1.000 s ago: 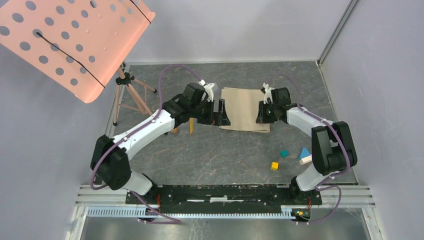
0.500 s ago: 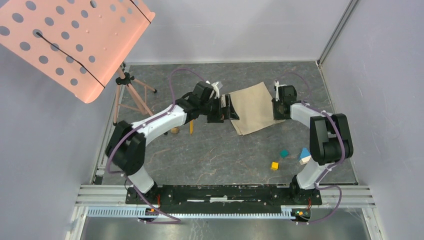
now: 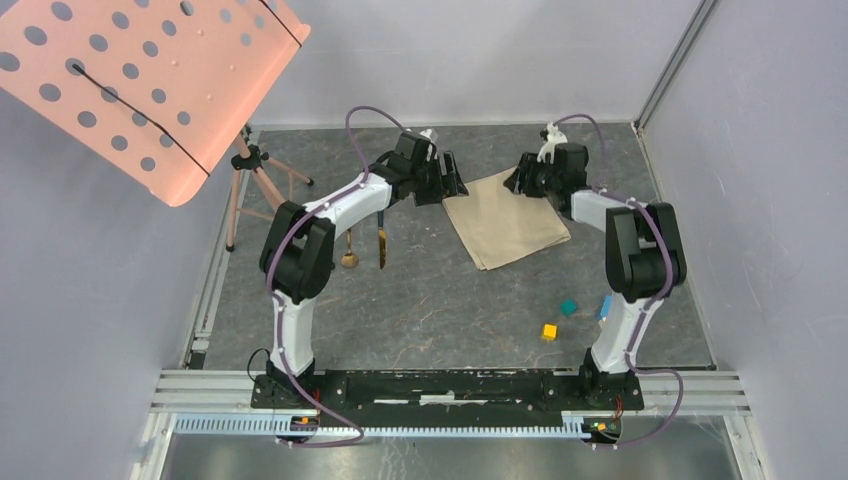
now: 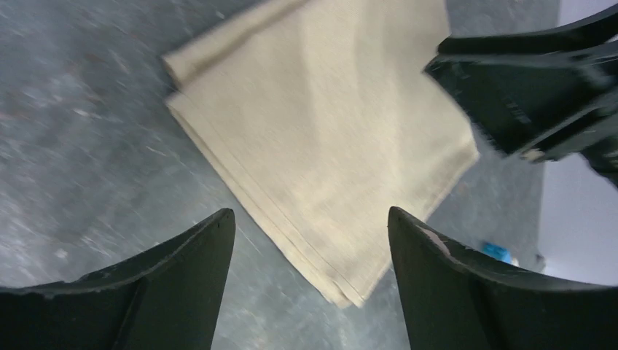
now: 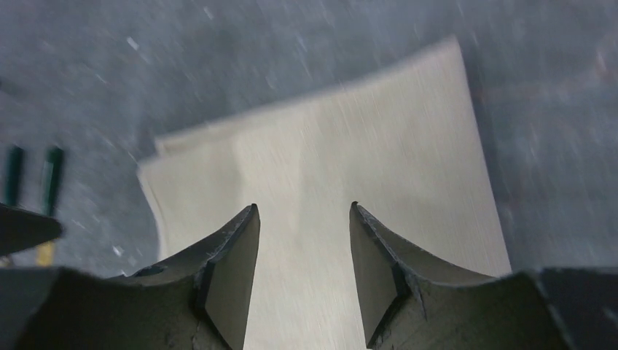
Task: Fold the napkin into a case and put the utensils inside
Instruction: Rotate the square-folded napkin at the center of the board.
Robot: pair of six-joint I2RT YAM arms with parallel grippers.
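The beige napkin (image 3: 505, 222) lies folded and turned askew at the far middle of the grey table; its layered edges show in the left wrist view (image 4: 321, 138). My left gripper (image 3: 452, 176) hovers open at its far left corner (image 4: 310, 219), with nothing between the fingers. My right gripper (image 3: 520, 178) is open over the napkin's far edge (image 5: 302, 208), the cloth (image 5: 364, 146) lying flat below it. The utensils, a gold spoon (image 3: 349, 248) and a gold knife (image 3: 382, 247), lie side by side left of the napkin; their teal handles (image 5: 51, 175) show in the right wrist view.
A teal cube (image 3: 568, 307), a yellow cube (image 3: 549, 330) and a blue block (image 3: 606, 305) sit at the near right. A tripod (image 3: 250, 195) carrying a pink perforated panel (image 3: 150, 80) stands at the far left. Walls close in at the back and right.
Both arms swung toward the far side of the table. The napkin was turned askew, then the right gripper opened and let it go. The left gripper narrowed slightly.
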